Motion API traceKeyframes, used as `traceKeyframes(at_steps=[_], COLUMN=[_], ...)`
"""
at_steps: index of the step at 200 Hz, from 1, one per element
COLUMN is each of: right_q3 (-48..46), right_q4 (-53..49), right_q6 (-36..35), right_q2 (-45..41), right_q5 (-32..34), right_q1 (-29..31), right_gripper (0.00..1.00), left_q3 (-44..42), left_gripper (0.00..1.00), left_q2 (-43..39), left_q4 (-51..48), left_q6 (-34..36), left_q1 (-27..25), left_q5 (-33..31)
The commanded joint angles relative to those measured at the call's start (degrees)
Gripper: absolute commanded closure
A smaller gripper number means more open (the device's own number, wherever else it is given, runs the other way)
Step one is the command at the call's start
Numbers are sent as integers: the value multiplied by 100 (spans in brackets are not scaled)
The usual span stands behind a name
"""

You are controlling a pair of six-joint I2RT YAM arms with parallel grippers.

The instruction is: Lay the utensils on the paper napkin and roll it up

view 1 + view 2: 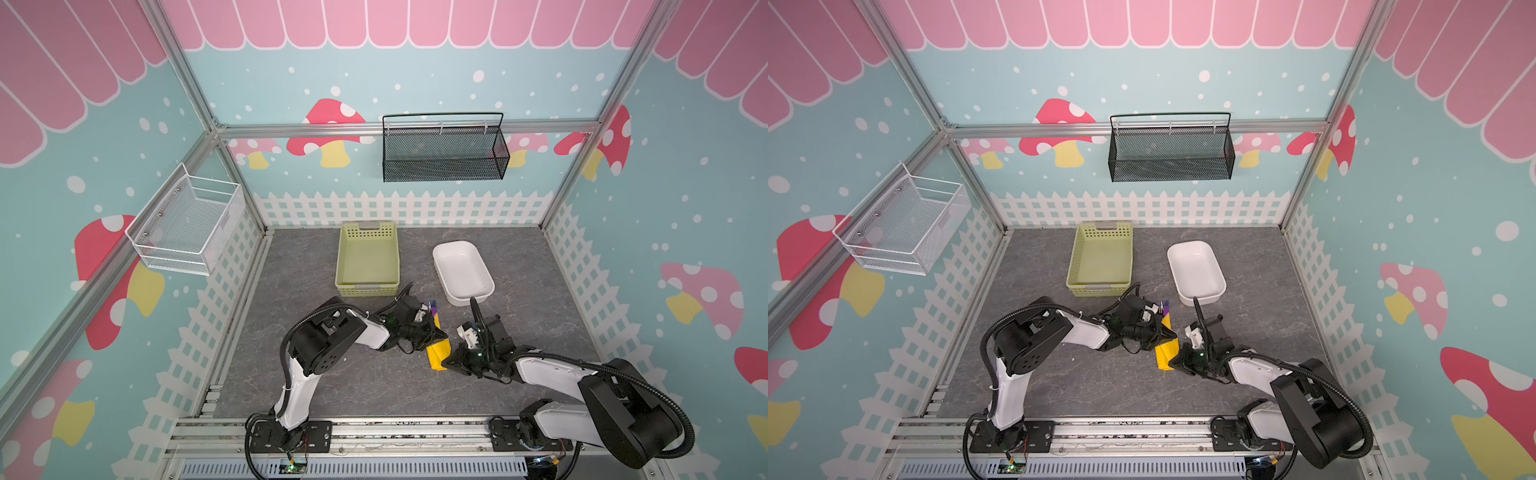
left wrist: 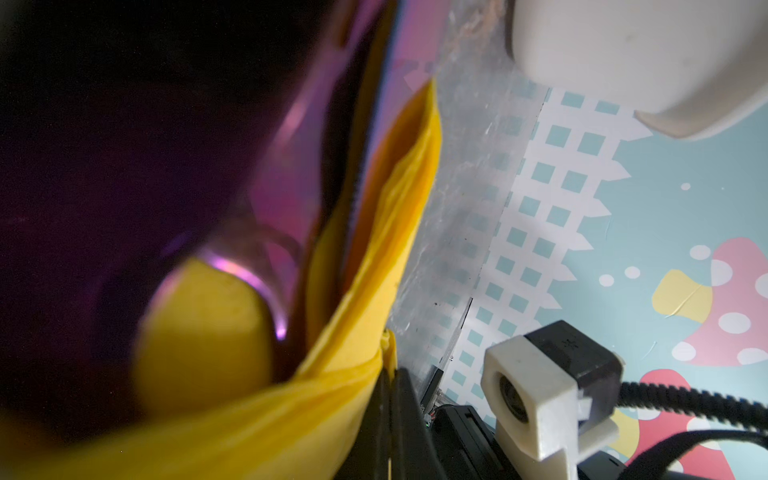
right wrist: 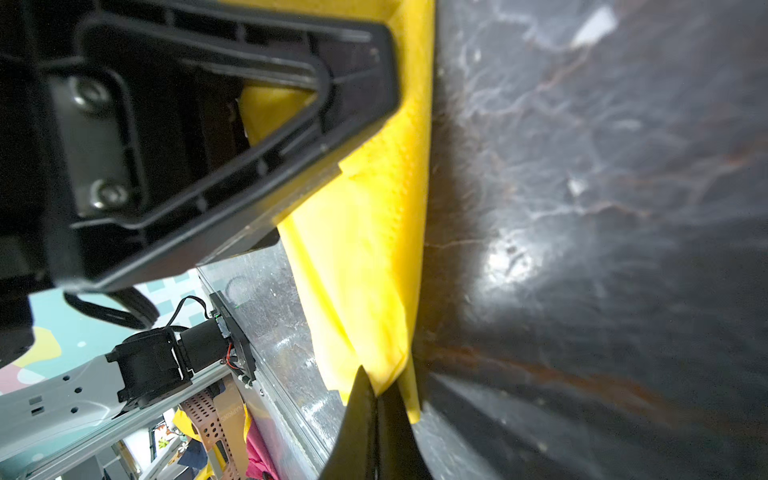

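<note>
The yellow paper napkin (image 1: 438,353) (image 1: 1166,354) lies folded into a narrow bundle on the grey table between my two grippers. A purple-blue utensil (image 1: 433,309) (image 1: 1166,308) pokes out of its far end; the other utensils are hidden inside. My left gripper (image 1: 442,334) (image 2: 390,374) is shut on the napkin's (image 2: 399,199) edge, with shiny purple utensil heads (image 2: 270,166) close to the camera. My right gripper (image 1: 449,363) (image 3: 376,395) is shut on the napkin's (image 3: 374,249) near corner. The left gripper's fingers (image 3: 249,124) press the napkin from the other side.
A pale green basket (image 1: 368,259) stands behind the grippers and a white tub (image 1: 463,272) (image 2: 644,62) to its right. A black mesh basket (image 1: 444,151) hangs on the back wall, a white wire basket (image 1: 187,226) on the left wall.
</note>
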Motion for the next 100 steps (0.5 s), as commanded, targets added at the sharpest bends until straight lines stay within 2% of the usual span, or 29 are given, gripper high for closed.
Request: traceKeyframes(at_steps=[1, 57, 100], right_q3=[-186, -38, -27], right_q4=[-773, -968, -985], right_q6=[-313, -578, -606], right_q2=[258, 406, 420], right_q5=[462, 648, 683], right_q1=[-13, -2, 15], right_gripper=[100, 100, 100], left_q3=[342, 1432, 1790], left_gripper=[100, 100, 100], left_q2=[-367, -437, -115], left_q4=[-909, -2827, -2973], left_q6=[602, 1770, 1842], left_q1=[-36, -148, -182], left_q5=[-59, -101, 181])
